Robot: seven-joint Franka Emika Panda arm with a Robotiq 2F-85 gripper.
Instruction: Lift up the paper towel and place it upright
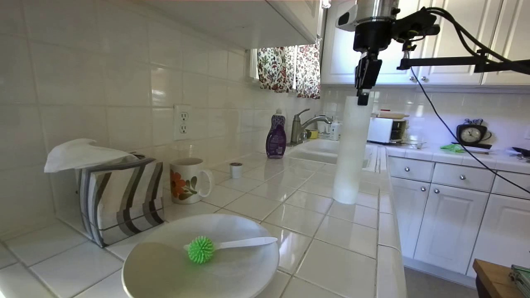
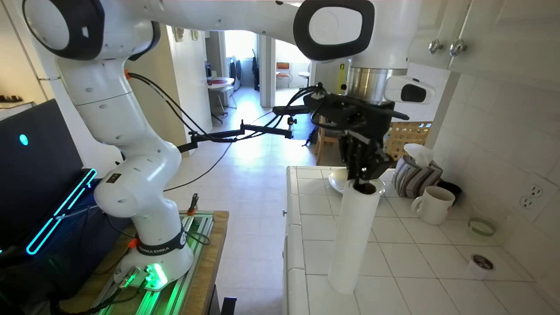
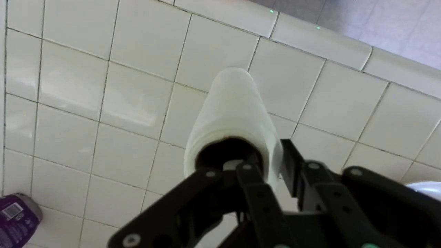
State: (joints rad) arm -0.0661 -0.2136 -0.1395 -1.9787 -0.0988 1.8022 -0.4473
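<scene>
The paper towel (image 1: pixel 351 155) is a tall white roll that stands about upright on the tiled counter, near its front edge. It also shows in another exterior view (image 2: pixel 353 240), with its dark core facing up, and in the wrist view (image 3: pixel 236 103). My gripper (image 3: pixel 270 153) points down at the roll's top. One finger is inside the core and the other lies against the outside, and it is opening around the roll's wall. The gripper shows in both exterior views (image 1: pixel 361 97) (image 2: pixel 361 177). The tip of the inner finger is hidden in the core.
A purple bottle (image 1: pixel 276 136) stands by the sink (image 1: pixel 312 155). A flowered mug (image 1: pixel 186 184), a striped tissue box (image 1: pixel 124 198), a small cup (image 1: pixel 236 169) and a white bowl (image 1: pixel 161 265) with a green brush (image 1: pixel 201 249) stand along the counter. The counter edge (image 2: pixel 297 258) runs close to the roll.
</scene>
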